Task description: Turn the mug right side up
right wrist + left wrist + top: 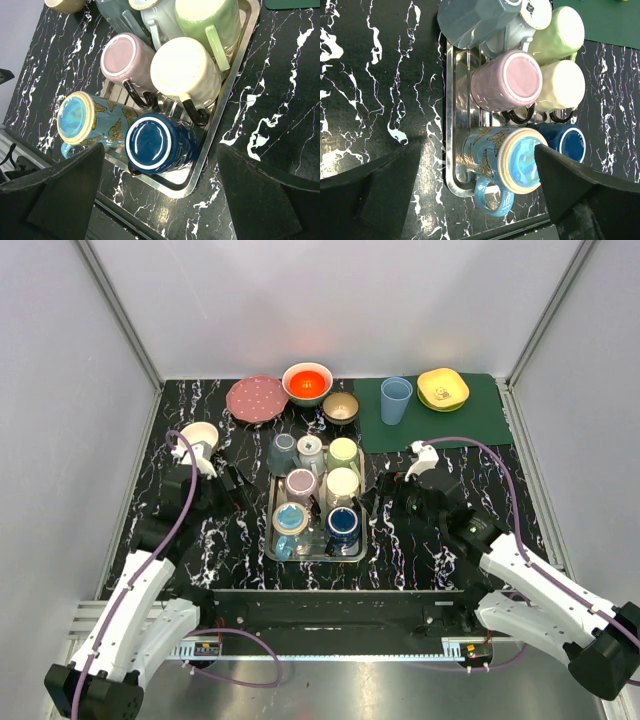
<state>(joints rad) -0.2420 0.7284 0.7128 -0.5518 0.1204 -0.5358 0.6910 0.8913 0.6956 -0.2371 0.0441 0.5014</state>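
Observation:
A steel tray holds several mugs, all bottom up. In the front row are a light blue butterfly mug and a navy mug. Behind them stand pink, cream, grey, white and green mugs. My left gripper is open beside the tray's left edge. In the left wrist view it points toward the butterfly mug without touching it. My right gripper is open at the tray's right edge, and in its wrist view it hovers above the navy mug.
At the back stand a pink plate, a red bowl and a brown bowl. A green mat carries a blue cup and a yellow dish. A cream bowl sits at the far left.

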